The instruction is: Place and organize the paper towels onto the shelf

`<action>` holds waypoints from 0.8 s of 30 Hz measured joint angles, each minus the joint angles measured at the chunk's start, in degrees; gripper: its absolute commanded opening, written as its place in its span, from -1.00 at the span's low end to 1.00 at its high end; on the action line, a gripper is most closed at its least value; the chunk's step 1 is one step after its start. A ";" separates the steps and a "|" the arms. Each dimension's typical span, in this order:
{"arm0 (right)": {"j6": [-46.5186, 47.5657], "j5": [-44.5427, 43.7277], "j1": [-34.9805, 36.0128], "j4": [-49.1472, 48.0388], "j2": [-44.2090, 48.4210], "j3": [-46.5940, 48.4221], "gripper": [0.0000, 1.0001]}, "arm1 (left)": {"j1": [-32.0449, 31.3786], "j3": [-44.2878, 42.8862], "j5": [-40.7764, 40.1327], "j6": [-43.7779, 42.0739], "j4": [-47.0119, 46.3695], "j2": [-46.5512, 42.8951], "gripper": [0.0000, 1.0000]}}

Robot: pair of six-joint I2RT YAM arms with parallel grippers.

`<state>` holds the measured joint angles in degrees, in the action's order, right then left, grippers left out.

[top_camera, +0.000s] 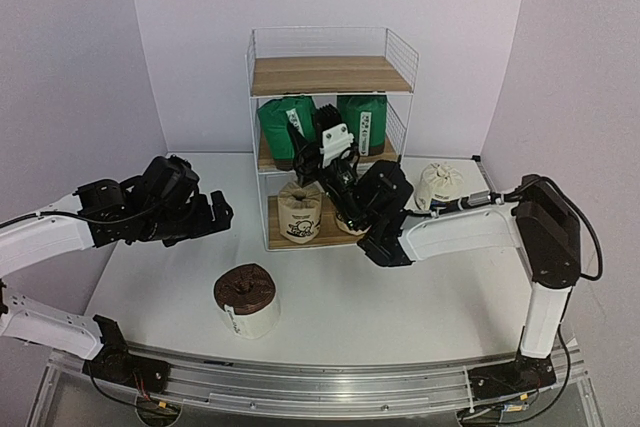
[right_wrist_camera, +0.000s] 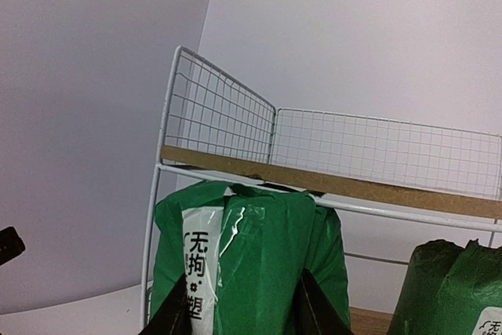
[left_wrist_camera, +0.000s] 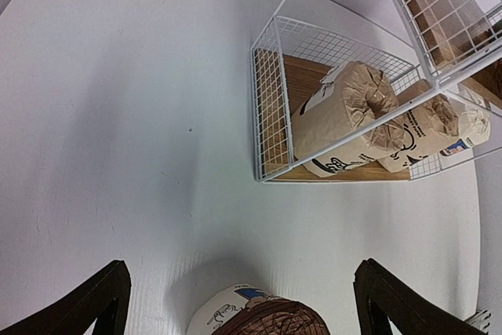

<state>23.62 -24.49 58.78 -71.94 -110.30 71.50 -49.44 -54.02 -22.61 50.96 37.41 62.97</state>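
Shelf [top_camera: 330, 75]: at the back of the worktop [top_camera: 400, 297], three boards in a white wire frame.
Green rolls: left green roll [top_camera: 283, 127] and right green roll [top_camera: 362, 122] are upright, side by side on the middle board.
Beige rolls [left_wrist_camera: 345, 119]: two, side by side on the bottom board.
White roll [top_camera: 440, 184]: on the worktop, just right of the shelf.
Brown-topped roll [top_camera: 246, 299]: upright on the worktop in front of the shelf.
Right claw [top_camera: 318, 142]: at the middle tier, with a finger either side of the left green roll in the wrist view. It grips that roll.
Left claw [top_camera: 218, 215]: released, spread wide and holding nothing, above the worktop left of the shelf.
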 measured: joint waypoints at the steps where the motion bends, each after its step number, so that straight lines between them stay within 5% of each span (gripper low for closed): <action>1: 0.08 -0.20 0.00 0.00 -0.08 0.20 -1.00 | -0.01 0.00 0.00 0.00 0.00 -0.01 0.99; 24: 2.53 -4.66 -2.03 -1.52 -5.46 4.88 -0.93 | 0.01 0.00 0.57 0.00 0.00 -0.01 0.99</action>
<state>26.15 -29.15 56.76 -73.46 -115.77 76.39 -49.43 -54.02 -22.04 50.96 37.41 62.96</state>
